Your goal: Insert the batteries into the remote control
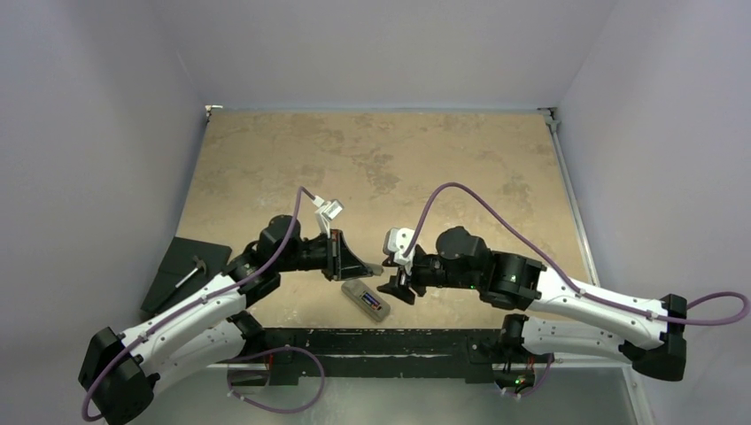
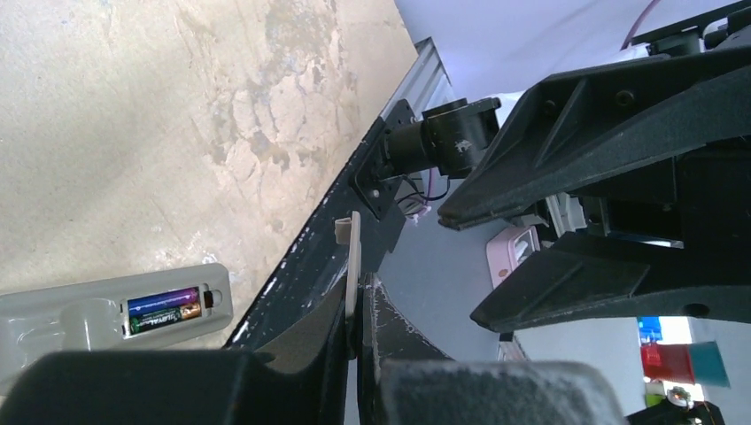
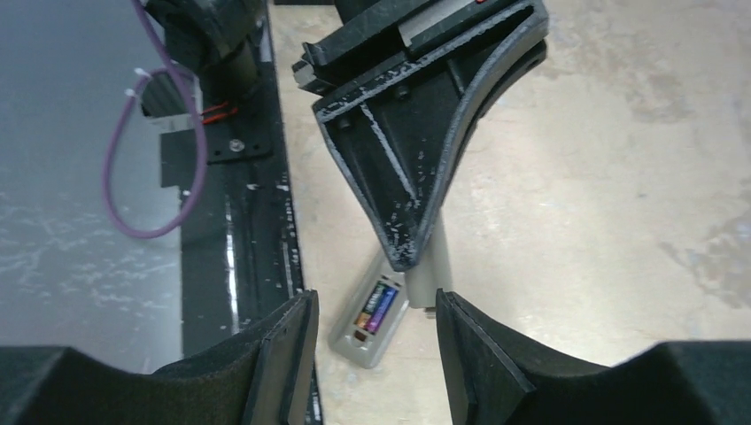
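- The small oblong remote control (image 1: 365, 298), grey back up, is seen lying on the tan mottled table top (image 1: 398, 159), close to its near edge and gripped by neither arm.
- Its battery recess (image 2: 209, 299) is uncovered, and 2 batteries (image 2: 164, 310) are seated in it side by side: 1 purple-blue, 1 dark brown with a gold end.
- The left gripper (image 1: 363, 263) is clenched on a thin flat grey cover piece (image 2: 353, 257), which sticks out past the fingertips near the remote's far end.
- The right gripper (image 3: 373, 301) is partly open with nothing in it, pointed at the cover and the remote.
- The cover could be dropped or twisted, since only a narrow edge is pinched.
- If the cover is pressed on askew, the loose remote could be shoved off the near edge, or the batteries dislodged.
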